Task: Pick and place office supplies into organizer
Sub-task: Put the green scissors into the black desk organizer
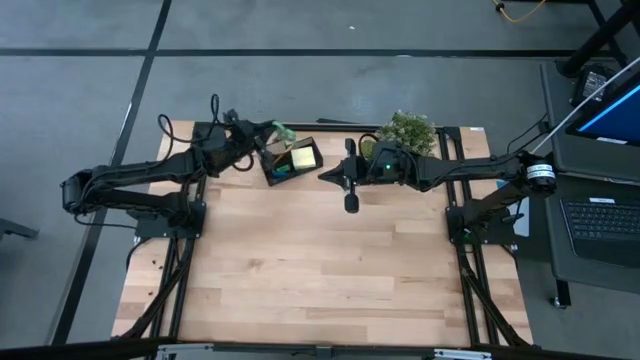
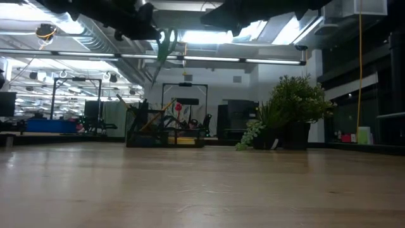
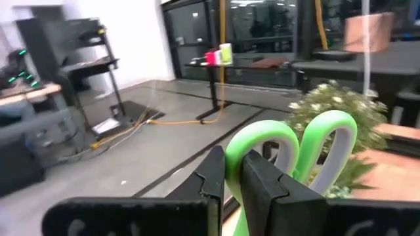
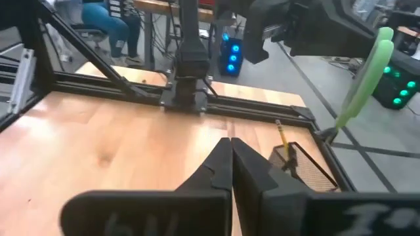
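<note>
From above, the left gripper (image 1: 268, 133) sits at the far edge of the wooden table (image 1: 320, 270), just above the black organizer (image 1: 290, 160), and holds the green-handled scissors (image 1: 281, 131). A yellow sticky-note pad (image 1: 304, 157) lies inside the organizer, in the compartment on the side toward the plant. The right gripper (image 1: 326, 174) points toward the organizer from the other side, near it but apart. A bushy green plant (image 1: 410, 130) stands behind the right arm.

At table height, the scissors (image 2: 163, 54) hang blade-down from the left gripper (image 2: 155, 31), clear of the organizer (image 2: 164, 130) below. The plant (image 2: 288, 114) stands off to the side.

The left wrist camera shows the left gripper (image 3: 231, 176) with its 2 fingers clamped on a green handle loop of the scissors (image 3: 308, 144).

The right wrist camera shows the right gripper (image 4: 231, 164) with its 2 fingers pressed together, nothing between them. Beyond them lies the organizer (image 4: 305, 167) with a wooden pencil (image 4: 283, 141) standing in it, and the scissors (image 4: 364, 82) hang over its far side.
</note>
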`<action>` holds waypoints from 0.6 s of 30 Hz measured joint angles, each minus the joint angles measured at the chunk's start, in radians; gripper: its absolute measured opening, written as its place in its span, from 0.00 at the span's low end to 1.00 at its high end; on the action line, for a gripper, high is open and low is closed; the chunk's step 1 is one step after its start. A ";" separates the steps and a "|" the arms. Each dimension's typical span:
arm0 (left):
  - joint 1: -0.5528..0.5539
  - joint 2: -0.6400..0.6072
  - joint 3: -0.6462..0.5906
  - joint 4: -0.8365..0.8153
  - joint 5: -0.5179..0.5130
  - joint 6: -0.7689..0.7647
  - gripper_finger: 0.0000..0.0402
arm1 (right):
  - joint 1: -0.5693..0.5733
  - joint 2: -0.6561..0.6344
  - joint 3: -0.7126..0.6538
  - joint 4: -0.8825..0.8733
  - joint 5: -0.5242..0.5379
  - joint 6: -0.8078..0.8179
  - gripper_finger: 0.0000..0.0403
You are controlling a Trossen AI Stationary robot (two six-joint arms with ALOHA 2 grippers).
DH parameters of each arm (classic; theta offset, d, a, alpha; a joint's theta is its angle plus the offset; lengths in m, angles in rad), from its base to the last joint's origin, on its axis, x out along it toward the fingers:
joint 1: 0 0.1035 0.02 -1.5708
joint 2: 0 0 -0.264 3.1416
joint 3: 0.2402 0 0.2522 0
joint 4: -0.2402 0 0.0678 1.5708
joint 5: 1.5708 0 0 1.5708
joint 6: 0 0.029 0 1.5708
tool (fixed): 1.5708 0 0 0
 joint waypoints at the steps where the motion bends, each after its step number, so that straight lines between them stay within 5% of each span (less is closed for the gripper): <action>1: 0.004 0.001 0.000 0.000 -0.009 -0.013 0.06 | 0.000 0.000 0.000 -0.001 0.002 0.001 0.02; 18: 0.028 0.118 0.000 -0.006 -0.115 -0.205 0.06 | 0.000 0.000 0.000 -0.055 0.002 -0.004 0.01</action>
